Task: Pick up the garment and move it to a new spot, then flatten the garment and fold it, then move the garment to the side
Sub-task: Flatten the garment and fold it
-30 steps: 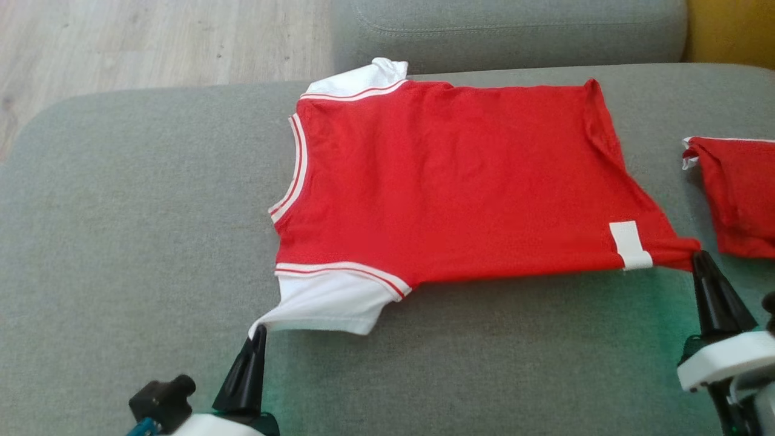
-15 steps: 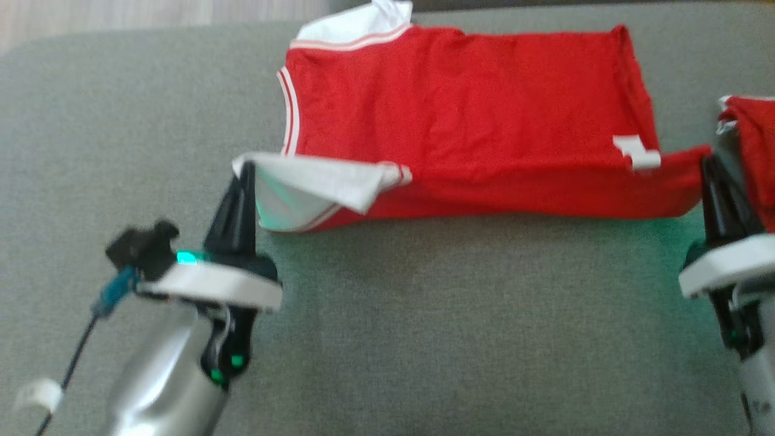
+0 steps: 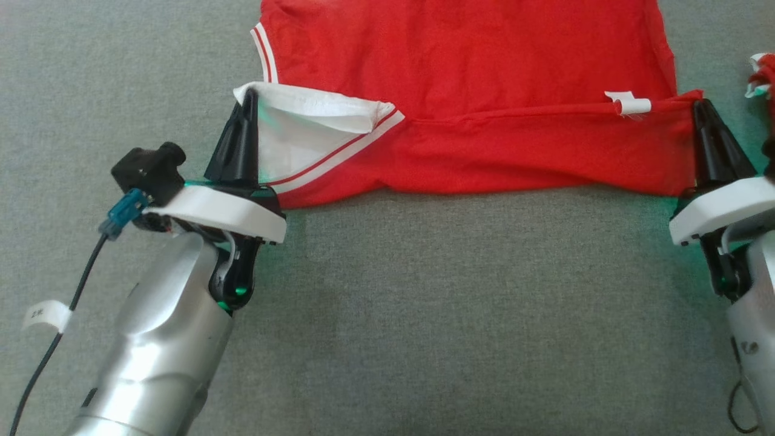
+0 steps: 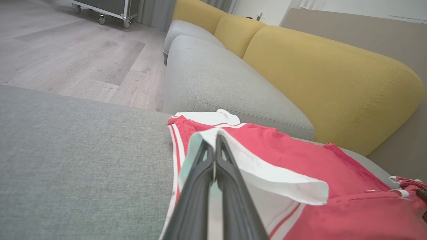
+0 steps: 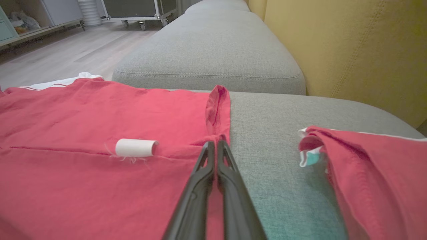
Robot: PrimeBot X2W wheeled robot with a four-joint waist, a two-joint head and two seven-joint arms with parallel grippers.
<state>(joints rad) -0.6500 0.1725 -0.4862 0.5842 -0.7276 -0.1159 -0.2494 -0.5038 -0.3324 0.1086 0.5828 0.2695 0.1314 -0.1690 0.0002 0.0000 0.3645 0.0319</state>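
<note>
Garment (image 3: 460, 60) lies upper centre on grey sofa cushion (image 3: 424, 315), near edge raised. Left end effector (image 3: 248, 100) clamped on its white sleeve (image 3: 303, 130), upper left. Right end effector (image 3: 701, 108) clamped on hem corner, upper right.

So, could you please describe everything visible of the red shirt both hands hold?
The red shirt looks like soft knit jersey, with white sleeves, red-and-white striped trim and a white tag at the hem. It lies spread on the grey cushion, its near edge raised and folded over. The left hand, shut, pinches the near sleeve's tip; the right hand, shut, pinches the near hem corner.
</note>
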